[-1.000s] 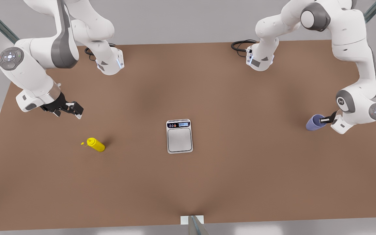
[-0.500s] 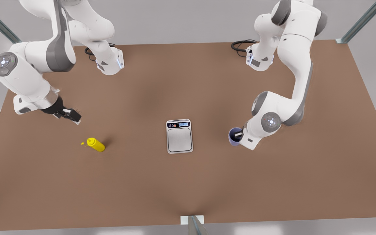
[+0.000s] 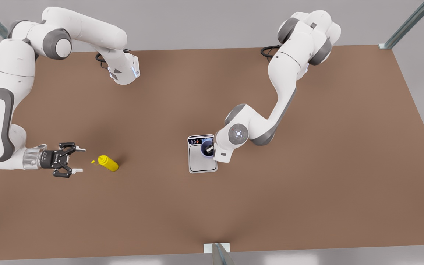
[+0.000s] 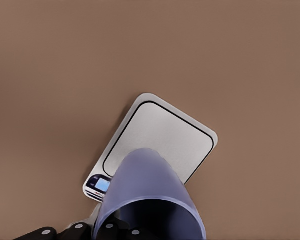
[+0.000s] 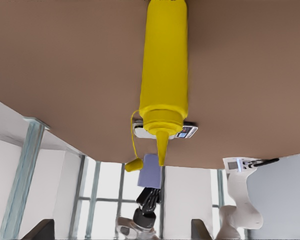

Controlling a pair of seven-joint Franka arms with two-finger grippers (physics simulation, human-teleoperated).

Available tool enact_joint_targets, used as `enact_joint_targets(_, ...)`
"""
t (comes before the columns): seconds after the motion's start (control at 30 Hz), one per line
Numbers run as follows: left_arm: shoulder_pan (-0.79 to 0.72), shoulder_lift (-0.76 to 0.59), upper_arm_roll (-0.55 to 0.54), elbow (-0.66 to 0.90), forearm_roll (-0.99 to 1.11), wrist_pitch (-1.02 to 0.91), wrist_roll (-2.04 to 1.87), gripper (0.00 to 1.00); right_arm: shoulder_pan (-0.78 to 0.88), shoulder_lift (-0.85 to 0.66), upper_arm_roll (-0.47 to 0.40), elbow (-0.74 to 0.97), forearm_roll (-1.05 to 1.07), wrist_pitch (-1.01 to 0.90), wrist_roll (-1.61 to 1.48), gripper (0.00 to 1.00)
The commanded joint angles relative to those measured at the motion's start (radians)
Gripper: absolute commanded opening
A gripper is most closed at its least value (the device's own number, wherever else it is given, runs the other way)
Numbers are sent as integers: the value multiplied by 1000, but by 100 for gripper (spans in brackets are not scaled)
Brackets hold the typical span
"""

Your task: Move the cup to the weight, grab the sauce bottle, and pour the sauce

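Front view, centre: we are holding the cup (image 3: 207,149) in the left gripper (image 3: 210,149) over the kitchen scale (image 3: 201,164); lowering it level onto the grey plate should seat it. At lower left, the right gripper (image 3: 76,159) is gaping wide beside the sauce bottle (image 3: 108,163).

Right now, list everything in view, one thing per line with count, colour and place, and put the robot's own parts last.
Small lavender-blue tumbler cup: one, lavender-blue with dark inside, held over the scale's display end.
Flat silver-white kitchen scale: one, silver-white with grey plate and black display strip, middle of the table.
Bright yellow squeeze sauce bottle: one, yellow, standing on the table toward the front view's left, its small cap hanging loose on a tether beside the nozzle.
Brown table: one, brown, under everything.
Black cables: two coils, by the arm bases at the far edge.
Left gripper: one, shut on the cup, above the scale.
Right gripper: one, black, open, beside the sauce bottle, apart from it.
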Motion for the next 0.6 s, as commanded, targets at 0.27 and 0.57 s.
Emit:
enact_joint_targets(0.27, 0, 45, 6, -3, -37, 51, 12, 22, -17, 167, 29, -69, 107, -5, -184, 100)
enact_joint_targets(0.57, 0, 54, 8, -2, -35, 72, 21, 45, -7, 200, 89, -64, 142, 38, -210, 98)
